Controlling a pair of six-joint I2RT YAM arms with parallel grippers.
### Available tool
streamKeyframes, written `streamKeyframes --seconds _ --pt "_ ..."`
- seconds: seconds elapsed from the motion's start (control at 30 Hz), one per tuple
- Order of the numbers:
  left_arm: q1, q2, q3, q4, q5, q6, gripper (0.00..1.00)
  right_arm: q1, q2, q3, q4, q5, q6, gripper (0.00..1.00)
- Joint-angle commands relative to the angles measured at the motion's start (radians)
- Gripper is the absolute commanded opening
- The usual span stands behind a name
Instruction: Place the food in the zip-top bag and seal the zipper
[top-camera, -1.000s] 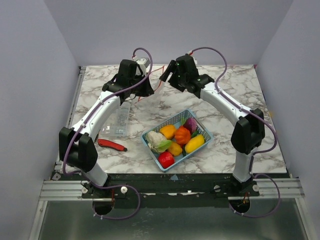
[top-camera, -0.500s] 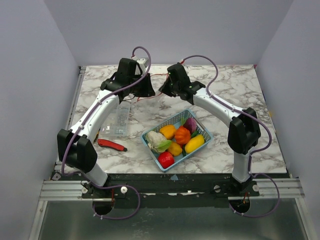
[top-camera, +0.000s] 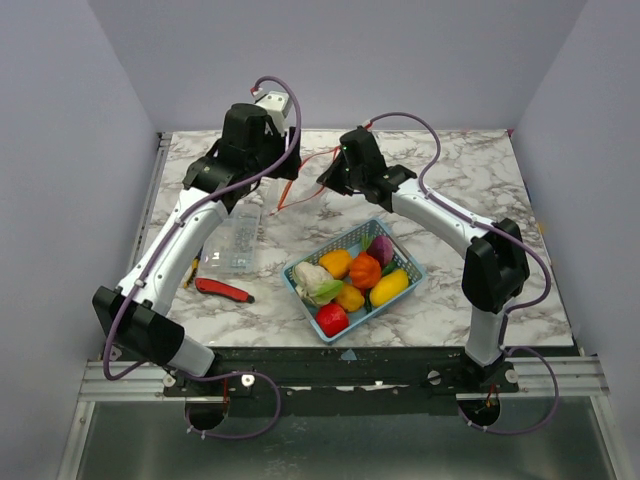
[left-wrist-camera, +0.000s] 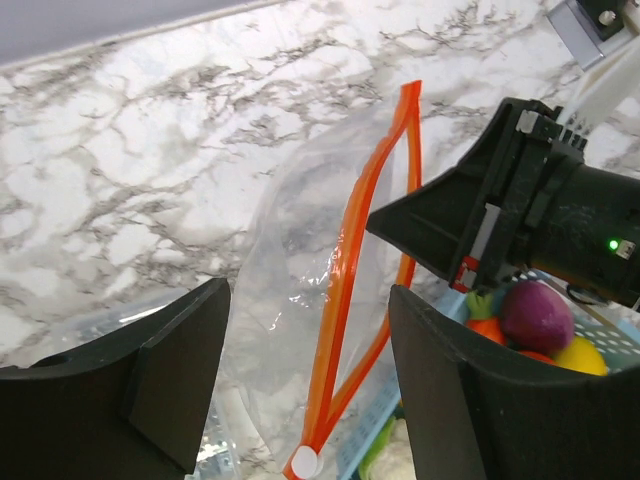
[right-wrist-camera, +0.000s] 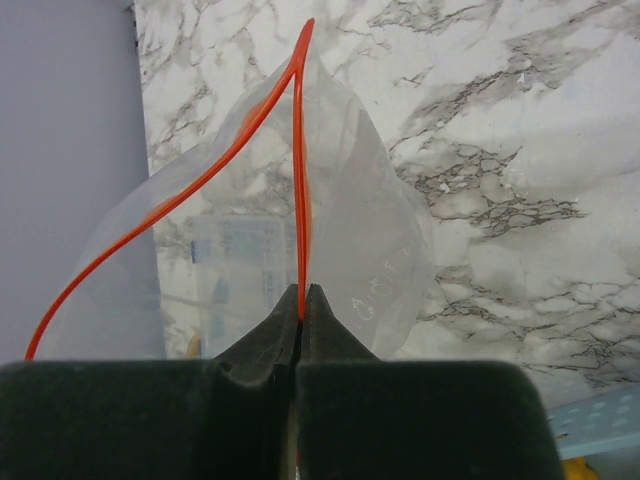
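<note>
The zip-top bag (top-camera: 303, 188) hangs open above the marble table between my two grippers. Its red-orange zipper (left-wrist-camera: 352, 260) is split into two strips that meet at a white slider end. My right gripper (right-wrist-camera: 302, 305) is shut on one zipper strip (right-wrist-camera: 298, 180) and holds the bag up; it also shows in the top view (top-camera: 332, 180). My left gripper (left-wrist-camera: 308, 310) is open, with the bag's mouth between its fingers (left-wrist-camera: 180, 370) and touching neither; in the top view it is at the bag's left (top-camera: 283, 165). The food (top-camera: 352, 272) lies in a blue basket: orange, yellow, red, purple and white-green pieces.
The blue basket (top-camera: 405, 262) stands at front centre, under the bag in the left wrist view (left-wrist-camera: 372, 425). A clear rigid box (top-camera: 240, 235) lies left of it, and a red-and-black handled tool (top-camera: 225, 290) near the front left. Grey walls enclose the table.
</note>
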Motion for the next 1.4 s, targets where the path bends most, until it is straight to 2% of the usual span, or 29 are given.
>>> streamKeyframes --seconds 0.0,0.13,0.23,0.4,0.73,0.8,0.9,0.97,1.17,1.23,1.37 --pt "-0.043 0.084 0.091 0.011 -0.151 0.142 0.67 0.003 -0.039 -0.008 0.01 -0.021 0.01 0.0" --pt "-0.085 0.114 0.098 0.01 -0.157 0.181 0.66 0.003 -0.052 -0.008 0.001 -0.017 0.005 0.0" --pt "-0.125 0.129 0.077 0.043 -0.23 0.253 0.64 0.003 -0.063 -0.009 -0.006 -0.012 -0.003 0.0" --pt "-0.151 0.212 0.17 -0.004 -0.412 0.287 0.47 0.005 -0.074 -0.02 -0.01 -0.009 -0.006 0.0" --pt "-0.174 0.263 0.184 -0.026 -0.361 0.29 0.46 0.004 -0.075 -0.02 -0.009 -0.012 -0.014 0.0" --pt "-0.174 0.263 0.188 -0.031 -0.376 0.285 0.36 0.004 -0.074 -0.019 -0.014 -0.007 -0.021 0.0" --pt "-0.173 0.244 0.182 -0.044 -0.39 0.267 0.1 0.005 -0.071 -0.016 -0.017 -0.016 -0.064 0.0" --pt "-0.171 0.224 0.166 -0.055 -0.386 0.249 0.0 0.004 -0.067 -0.005 -0.029 -0.021 -0.126 0.01" --pt "-0.123 0.129 0.054 -0.051 -0.214 0.11 0.0 0.003 -0.031 0.079 -0.158 0.056 -0.284 0.06" --pt "-0.11 0.109 0.025 -0.05 -0.202 0.079 0.0 0.003 -0.029 0.085 -0.174 0.068 -0.305 0.07" --pt "-0.096 0.086 -0.032 -0.028 -0.222 0.074 0.0 0.004 -0.039 0.085 -0.179 0.008 -0.329 0.18"
